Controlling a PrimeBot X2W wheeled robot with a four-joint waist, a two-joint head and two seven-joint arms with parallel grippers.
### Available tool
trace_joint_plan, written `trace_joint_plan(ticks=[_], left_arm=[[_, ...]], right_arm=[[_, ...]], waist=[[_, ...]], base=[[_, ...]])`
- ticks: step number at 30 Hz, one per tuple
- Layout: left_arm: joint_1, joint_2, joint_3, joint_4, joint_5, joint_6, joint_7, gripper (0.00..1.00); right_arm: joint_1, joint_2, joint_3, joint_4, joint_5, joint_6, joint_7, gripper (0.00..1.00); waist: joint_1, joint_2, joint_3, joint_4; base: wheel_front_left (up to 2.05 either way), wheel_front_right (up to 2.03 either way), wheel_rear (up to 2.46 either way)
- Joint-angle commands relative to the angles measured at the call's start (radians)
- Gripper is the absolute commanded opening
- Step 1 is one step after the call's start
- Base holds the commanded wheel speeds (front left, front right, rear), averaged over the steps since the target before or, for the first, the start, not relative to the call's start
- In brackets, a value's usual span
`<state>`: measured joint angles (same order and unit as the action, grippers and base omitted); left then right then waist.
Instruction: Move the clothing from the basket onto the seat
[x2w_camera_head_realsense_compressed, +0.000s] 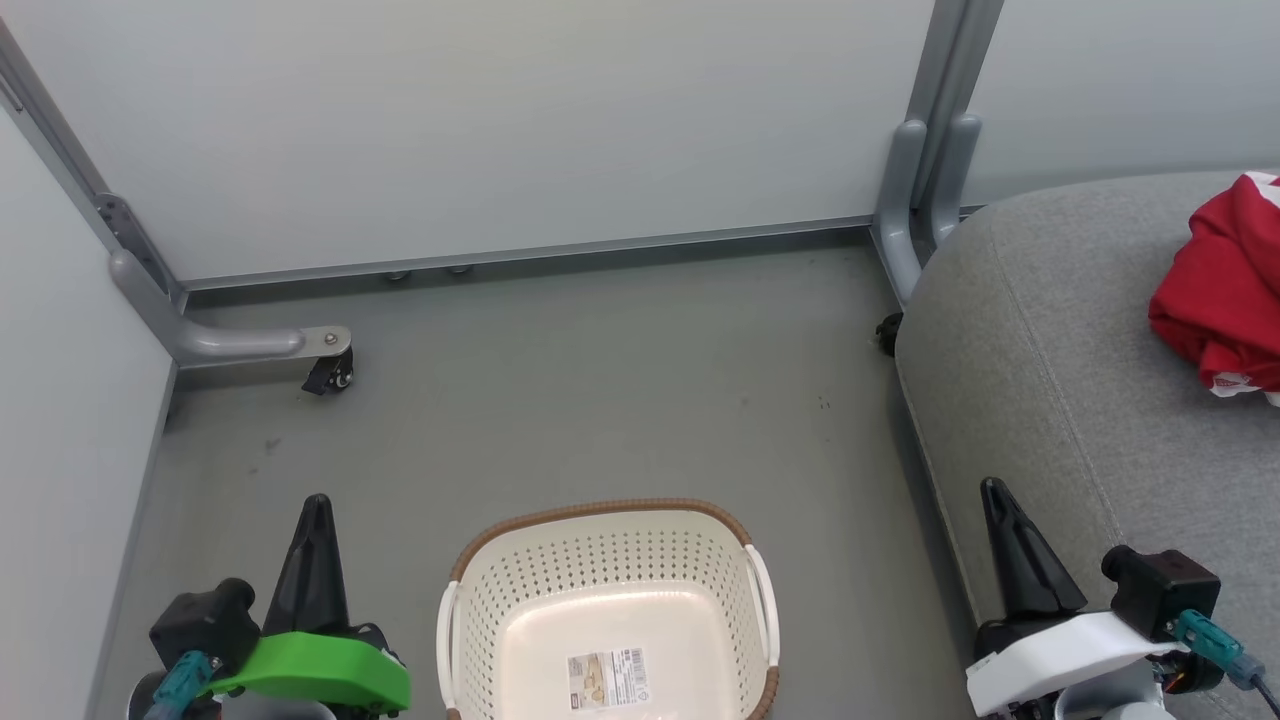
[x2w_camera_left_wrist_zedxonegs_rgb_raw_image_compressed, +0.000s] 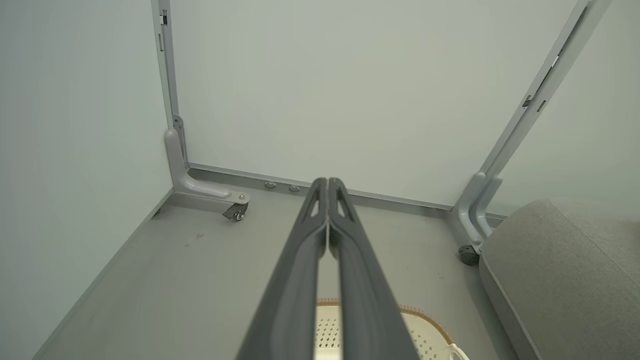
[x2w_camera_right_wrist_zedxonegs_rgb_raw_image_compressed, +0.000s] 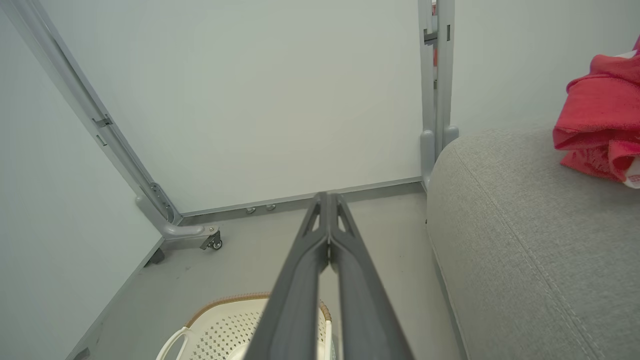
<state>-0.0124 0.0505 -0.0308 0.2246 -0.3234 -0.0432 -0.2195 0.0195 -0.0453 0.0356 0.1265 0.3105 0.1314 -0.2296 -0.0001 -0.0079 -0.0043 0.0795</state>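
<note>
The red clothing (x2w_camera_head_realsense_compressed: 1222, 296) lies bunched on the grey seat (x2w_camera_head_realsense_compressed: 1040, 380) at the far right, white trim showing at its edge; the right wrist view has the clothing (x2w_camera_right_wrist_zedxonegs_rgb_raw_image_compressed: 597, 120) on the seat (x2w_camera_right_wrist_zedxonegs_rgb_raw_image_compressed: 525, 240) too. The cream basket (x2w_camera_head_realsense_compressed: 600, 580) with its brown rim sits on the floor at bottom centre, holding nothing but a paper label (x2w_camera_head_realsense_compressed: 606, 678). My left gripper (x2w_camera_head_realsense_compressed: 316, 503) is shut to the basket's left, fingers (x2w_camera_left_wrist_zedxonegs_rgb_raw_image_compressed: 320, 240) pressed together with nothing held. My right gripper (x2w_camera_head_realsense_compressed: 992, 489) is shut by the seat's front edge, holding nothing.
Pale partition walls close in the grey floor (x2w_camera_head_realsense_compressed: 600, 380) at the back and left. A caster foot (x2w_camera_head_realsense_compressed: 330, 372) juts out at the left corner. Another caster (x2w_camera_head_realsense_compressed: 887, 334) and grey posts (x2w_camera_head_realsense_compressed: 925, 190) stand between the back wall and the seat.
</note>
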Motion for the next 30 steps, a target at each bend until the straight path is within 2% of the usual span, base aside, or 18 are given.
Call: trace_joint_plan(ticks=[1,30], left_arm=[[-0.025,0.002,0.011,-0.015,-0.065,-0.005,0.015,0.0],[-0.053,0.002,0.059,-0.026,-0.51,-0.019,0.128,0.0]], right_arm=[[-0.026,-0.01,-0.006,-0.006,0.071,0.0,0.012,0.0],[-0.07,-0.039,-0.019,0.039,0.552,0.0,0.101,0.0]], waist=[[0.0001,0.0007,0.0,-0.002],[0.0001,0.0025,0.001,-0.021]], base=[[0.0,0.0,0.0],[0.0,0.0,0.0]])
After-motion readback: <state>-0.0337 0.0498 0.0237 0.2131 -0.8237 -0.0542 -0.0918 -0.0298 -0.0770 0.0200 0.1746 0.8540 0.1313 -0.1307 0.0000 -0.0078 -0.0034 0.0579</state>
